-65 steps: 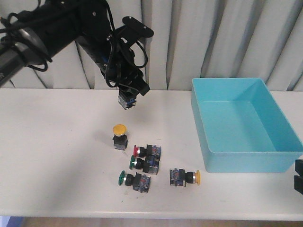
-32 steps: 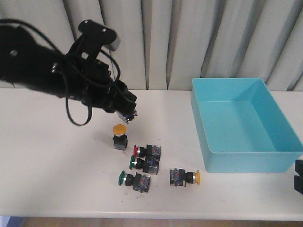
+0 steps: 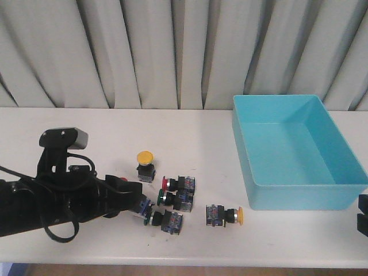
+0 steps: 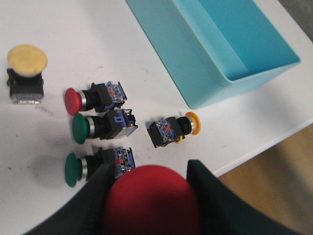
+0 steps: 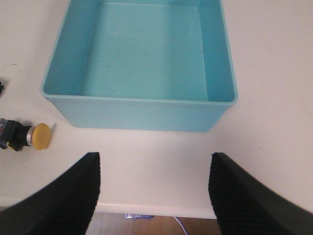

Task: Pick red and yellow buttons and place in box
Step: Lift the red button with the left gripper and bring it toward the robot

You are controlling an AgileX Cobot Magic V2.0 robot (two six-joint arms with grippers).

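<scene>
My left gripper (image 3: 135, 199) is well above the table's front left, shut on a red button whose round cap (image 4: 151, 201) fills the gap between the fingers. On the table lie a second red button (image 3: 178, 183), also in the left wrist view (image 4: 93, 97), a yellow button standing upright (image 3: 145, 165), and a yellow button on its side (image 3: 224, 215). The light-blue box (image 3: 247, 167) stands at the right and looks empty. My right gripper (image 5: 154, 157) is open and empty at the front right edge, in front of the box (image 5: 137, 110).
Two green-capped switches (image 3: 175, 199) (image 3: 164, 219) lie beside the red one. The table's front edge runs just below them. A pleated curtain hangs behind the table.
My left arm has moved toward the front left of the table and sunk a little, still holding the button. The right gripper has not moved.
</scene>
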